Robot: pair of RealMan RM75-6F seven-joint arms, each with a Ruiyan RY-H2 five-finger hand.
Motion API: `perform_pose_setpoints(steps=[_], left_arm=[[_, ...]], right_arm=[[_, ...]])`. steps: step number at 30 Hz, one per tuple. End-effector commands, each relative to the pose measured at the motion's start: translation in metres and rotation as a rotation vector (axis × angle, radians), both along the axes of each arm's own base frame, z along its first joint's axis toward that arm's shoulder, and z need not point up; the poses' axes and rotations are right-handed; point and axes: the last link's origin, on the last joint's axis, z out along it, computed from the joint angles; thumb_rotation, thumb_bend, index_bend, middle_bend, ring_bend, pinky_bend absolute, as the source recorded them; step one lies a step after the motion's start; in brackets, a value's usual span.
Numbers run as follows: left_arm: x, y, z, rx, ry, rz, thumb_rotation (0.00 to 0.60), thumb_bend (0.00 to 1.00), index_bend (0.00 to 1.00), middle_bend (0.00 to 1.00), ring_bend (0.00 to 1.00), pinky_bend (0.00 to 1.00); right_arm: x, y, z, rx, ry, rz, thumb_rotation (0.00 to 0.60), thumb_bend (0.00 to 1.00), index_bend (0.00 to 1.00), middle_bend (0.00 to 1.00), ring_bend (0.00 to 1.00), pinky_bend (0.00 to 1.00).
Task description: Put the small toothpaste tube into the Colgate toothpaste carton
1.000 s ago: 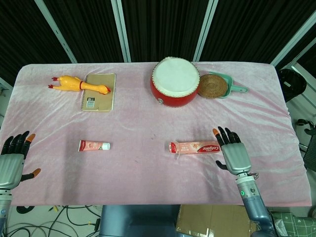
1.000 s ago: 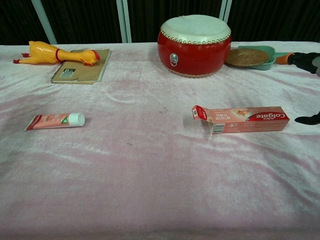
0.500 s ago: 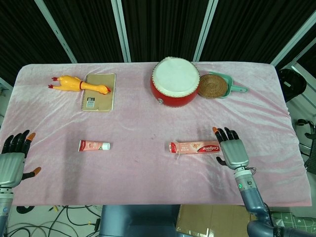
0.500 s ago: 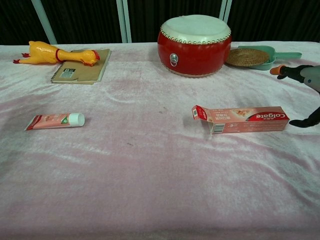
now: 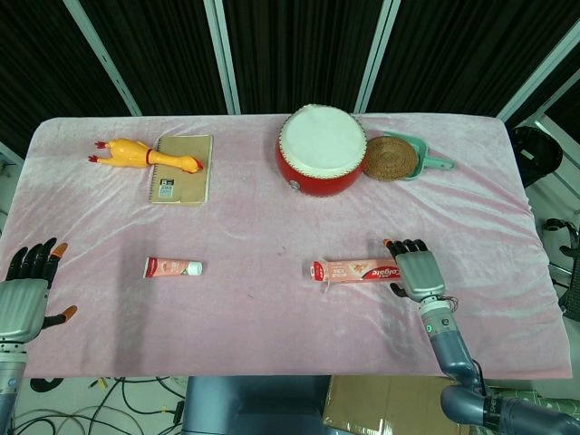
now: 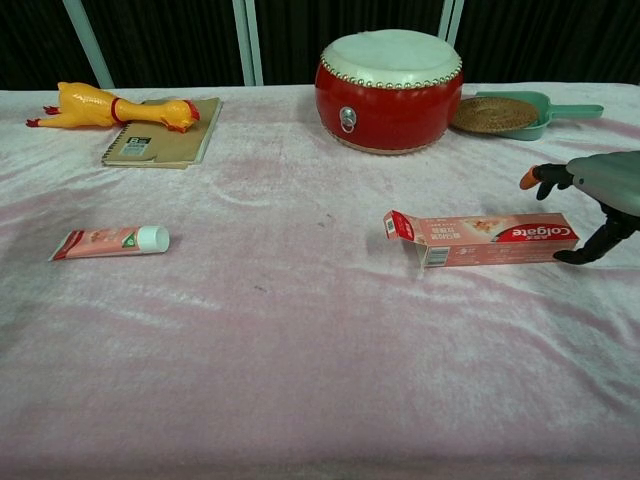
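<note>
Small toothpaste tube point(image 5: 172, 267) flat on the pink worktop point(image 5: 272, 227), well left of the Colgate carton point(image 5: 356, 270), long axis left-right, white cap toward carton's open flap. Nearer the left hand point(image 5: 25, 290), fingers spread, holding nothing. Right hand point(image 5: 415, 272) just at carton's closed end, fingers apart around it, contact unclear. Tube pink-red, short, flattened at the crimp

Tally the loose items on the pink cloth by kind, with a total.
Toothpaste items: 2 (small pink toothpaste tube, red Colgate carton)
Toys: 2 (yellow rubber chicken, red drum)
Brown notebook: 1
Green dustpan: 1
Round woven coaster: 1
Total: 7
</note>
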Motion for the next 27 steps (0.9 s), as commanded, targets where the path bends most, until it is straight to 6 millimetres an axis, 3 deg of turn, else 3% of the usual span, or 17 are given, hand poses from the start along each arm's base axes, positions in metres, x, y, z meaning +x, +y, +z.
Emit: perform_pose_setpoints(steps=[1, 9, 20, 27], left_arm=[[0.000, 0.001, 0.000, -0.001, -0.002, -0.002, 0.600, 0.00, 0.00, 0.00, 0.00, 0.00], [0.000, 0.002, -0.001, -0.007, -0.005, -0.004, 0.600, 0.00, 0.00, 0.00, 0.00, 0.00], [-0.002, 0.005, -0.001, -0.007, -0.008, -0.001, 0.600, 0.00, 0.00, 0.00, 0.00, 0.00], [-0.002, 0.006, -0.001, -0.008, -0.012, -0.001, 0.600, 0.00, 0.00, 0.00, 0.00, 0.00]], right_arm=[[0.000, -0.001, -0.005, 0.009, -0.010, -0.007, 0.600, 0.20, 0.21, 0.23, 0.18, 0.18], [0.004, -0.002, -0.012, 0.028, -0.033, -0.002, 0.600, 0.22, 0.29, 0.25, 0.19, 0.18], [0.015, -0.004, -0.022, 0.040, -0.051, 0.016, 0.600, 0.23, 0.31, 0.27, 0.21, 0.19], [0.013, -0.007, -0.023, 0.028, -0.042, 0.009, 0.600, 0.32, 0.40, 0.38, 0.31, 0.29]])
